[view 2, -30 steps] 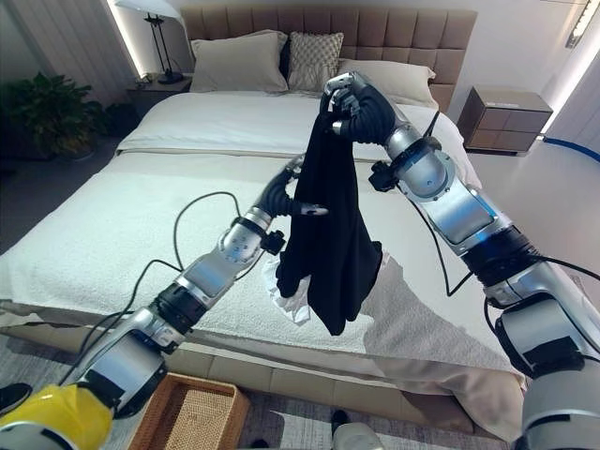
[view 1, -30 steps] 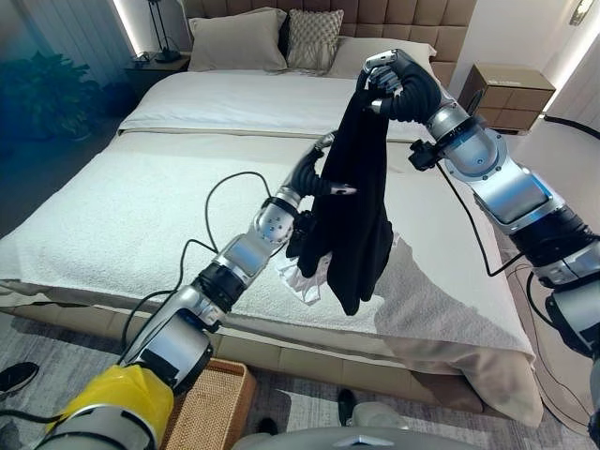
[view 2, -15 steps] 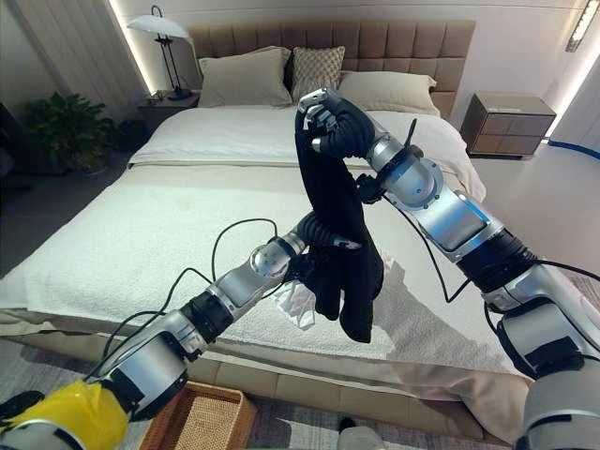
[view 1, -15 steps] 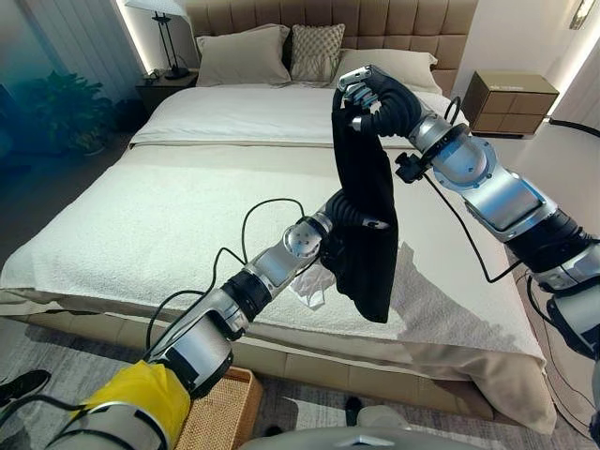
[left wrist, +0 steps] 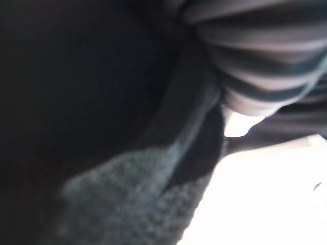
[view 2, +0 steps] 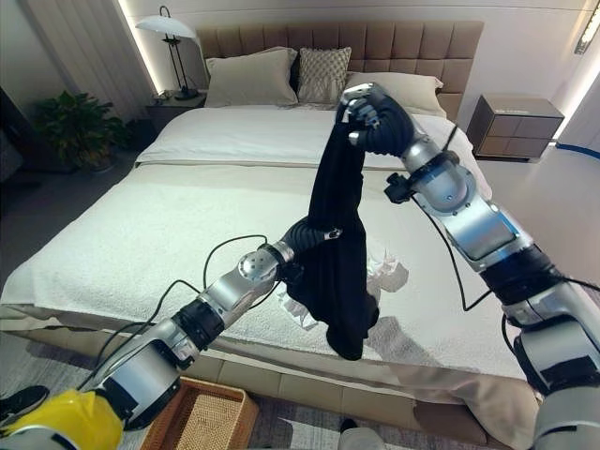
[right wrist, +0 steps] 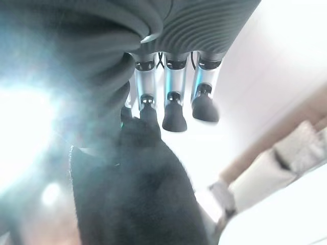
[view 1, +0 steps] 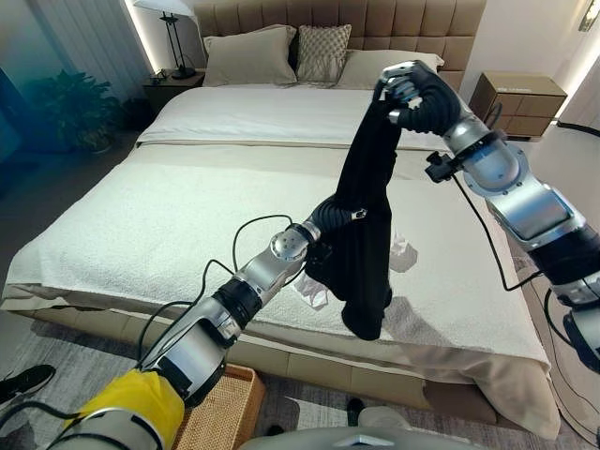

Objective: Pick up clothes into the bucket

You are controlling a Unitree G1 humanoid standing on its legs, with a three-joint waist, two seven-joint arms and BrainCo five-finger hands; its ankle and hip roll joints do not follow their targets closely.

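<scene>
Above the bed (view 1: 187,202), the right hand (view 1: 417,94) pinches the top of the black garment (view 1: 366,234), fingers curled round it. The garment hangs vertically toward 6 o'clock. The left hand (view 2: 298,236) is buried in the cloth; its finger state cannot be determined. The wicker basket (view 2: 192,417) lies at 7 o'clock, nearer the left arm.

The right hand (view 1: 415,94), raised over the bed (view 1: 141,216), grips the top of a black garment (view 1: 366,225) that hangs down toward the bed's front edge. The left hand (view 1: 330,212) is pushed into the cloth's middle, fingers hidden. A white cloth (view 1: 403,253) lies behind it. A wicker basket (view 1: 211,412) stands on the floor below the front edge.
</scene>
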